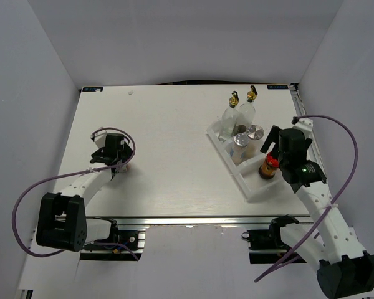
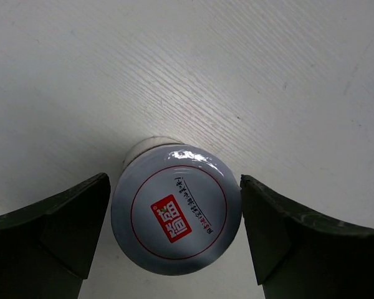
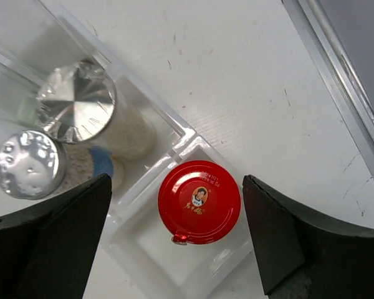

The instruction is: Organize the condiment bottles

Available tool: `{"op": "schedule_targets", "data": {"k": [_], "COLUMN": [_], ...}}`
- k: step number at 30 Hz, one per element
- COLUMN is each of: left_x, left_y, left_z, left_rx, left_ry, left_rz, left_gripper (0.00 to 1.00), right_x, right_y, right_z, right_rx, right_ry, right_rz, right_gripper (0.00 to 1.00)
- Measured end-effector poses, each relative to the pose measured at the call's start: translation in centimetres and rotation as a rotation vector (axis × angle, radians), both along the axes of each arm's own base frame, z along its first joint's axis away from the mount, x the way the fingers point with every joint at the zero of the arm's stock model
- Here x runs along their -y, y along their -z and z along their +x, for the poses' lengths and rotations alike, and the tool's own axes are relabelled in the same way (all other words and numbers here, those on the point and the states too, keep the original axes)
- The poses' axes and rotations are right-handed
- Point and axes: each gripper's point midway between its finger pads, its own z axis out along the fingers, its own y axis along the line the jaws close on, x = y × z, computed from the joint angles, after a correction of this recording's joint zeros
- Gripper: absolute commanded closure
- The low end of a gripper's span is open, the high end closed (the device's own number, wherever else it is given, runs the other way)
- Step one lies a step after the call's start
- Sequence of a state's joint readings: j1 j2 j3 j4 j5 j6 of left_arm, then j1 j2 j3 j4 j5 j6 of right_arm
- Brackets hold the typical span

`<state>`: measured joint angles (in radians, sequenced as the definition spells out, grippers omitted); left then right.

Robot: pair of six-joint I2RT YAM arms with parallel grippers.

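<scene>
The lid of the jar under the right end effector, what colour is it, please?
Red lid, small central portrait; best seen in the right wrist view.

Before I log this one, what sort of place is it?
Probably a lab robot test cell, not a kitchen: plain white walls box in a white table, a left arm and right arm are bolted at its near edge, and a divided tray holds condiment bottles.

We see a white wood-grain table [image 1: 174, 137] carrying two things directly. One is a white divided plastic tray [image 1: 254, 190], set askew. The other is a white-lidded jar [image 2: 176, 212] with a red label on its lid, standing upright well to the left of the tray.
</scene>
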<state>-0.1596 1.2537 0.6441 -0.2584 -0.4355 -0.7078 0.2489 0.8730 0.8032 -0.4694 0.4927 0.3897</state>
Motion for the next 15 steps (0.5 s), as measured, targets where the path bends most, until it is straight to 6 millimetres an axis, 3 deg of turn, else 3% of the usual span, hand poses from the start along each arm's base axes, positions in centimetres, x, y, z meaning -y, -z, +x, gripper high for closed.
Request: {"op": "schedule_targets", "data": {"k": [2,3,4,5,8,9,15], "left_x": [-0.1,-0.1,-0.1,-0.1,-0.1,0.0,2.3], "left_y": [0.3,0.4,0.3,0.1,0.1,0.1,-0.2], "left_z": [-0.1,0.0,0.1,0.2,0.3,0.3,0.4], "left_rx": [-0.011,-0.013,-0.011,-0.007,-0.008,-0.010,-0.002], "left_ry": [-0.001,-0.003,-0.003,-0.002,0.007,0.013,0.112], "left_rz": [0.005,0.003,0.008,0.012,0.011,0.011,-0.045], "left_gripper": [0.23,0.40,0.48,0.63,0.85,0.97,1.00], "right_x": [0.0,0.0,0.0,0.0,0.1,0.1,0.3], "right_y": [-1.3,-1.9,-2.3,-2.7,-3.5,-3.6,-4.3], "right_z": [-0.2,-0.2,-0.3,-0.4,-0.7,-0.8,-1.1], "right_rx": [0.040,0.056,0.068,0.078,0.101,0.105,0.132], "right_ry": [-0.003,-0.003,-0.004,-0.005,-0.007,-0.008,-0.001], "right_rz": [0.011,0.015,0.018,0.020,0.025,0.026,0.028], "right_gripper": [0.10,0.11,0.11,0.11,0.11,0.11,0.11]}}
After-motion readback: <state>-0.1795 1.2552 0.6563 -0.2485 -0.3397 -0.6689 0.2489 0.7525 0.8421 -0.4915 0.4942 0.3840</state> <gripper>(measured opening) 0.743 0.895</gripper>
